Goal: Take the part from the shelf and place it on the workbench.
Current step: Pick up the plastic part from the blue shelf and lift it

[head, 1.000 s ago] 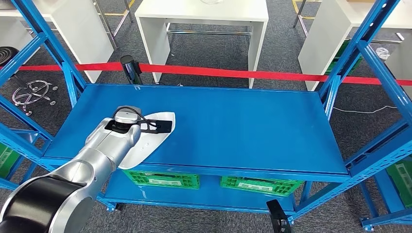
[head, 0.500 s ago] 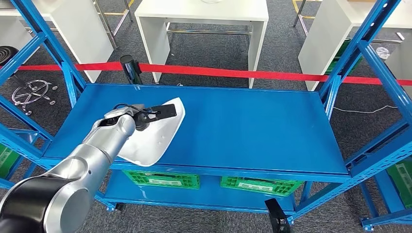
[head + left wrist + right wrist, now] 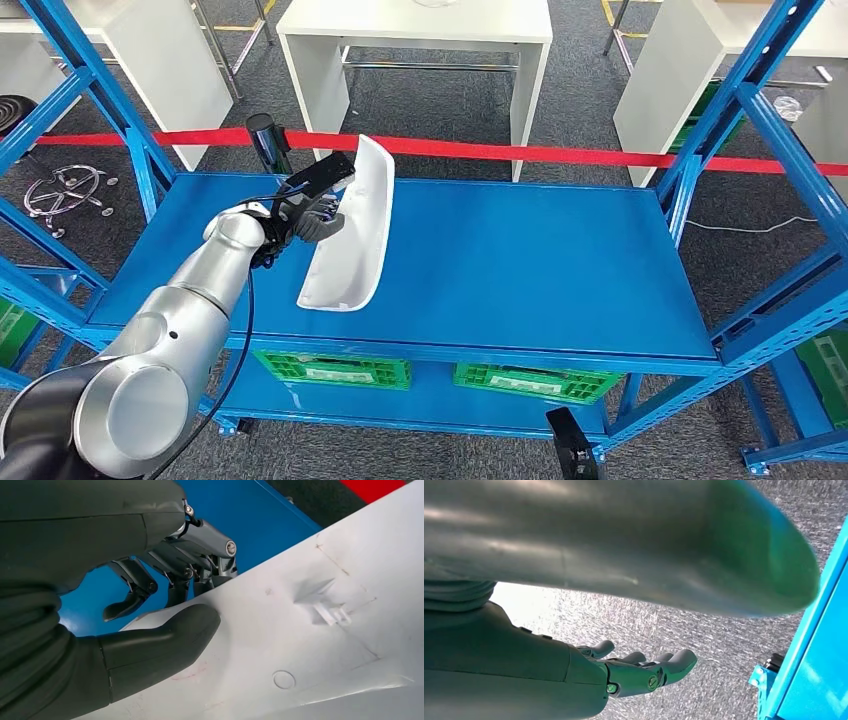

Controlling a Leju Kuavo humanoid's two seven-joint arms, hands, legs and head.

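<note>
Here the left hand [image 3: 305, 215] grips the white part [image 3: 352, 240] near its upper end, thumb [image 3: 165, 640] pressed flat on the pale inner face and the darker fingers [image 3: 135, 587] curled round its edge from the far side. The part is a long, curved shell, tilted up on end: its upper tip rises in front of the red barrier tape [image 3: 520, 153], while its lower, broader end hangs over or on the front left area of the blue shelf [image 3: 520, 260]; I cannot tell whether it touches the deck. In the left wrist view a small moulded clip [image 3: 325, 605] and a round mark [image 3: 283, 679] show on the part's inner surface.

The right hand [image 3: 644, 672] hangs beside the rack above the grey carpet [image 3: 704, 645], fingers loosely apart, holding nothing.

Beneath the shelf deck sit two green crates [image 3: 335, 368], side by side on the lower level. Beyond the tape stands a white tabletop [image 3: 420, 25] on the carpet, with another white tabletop [image 3: 680, 70] to the right.
</note>
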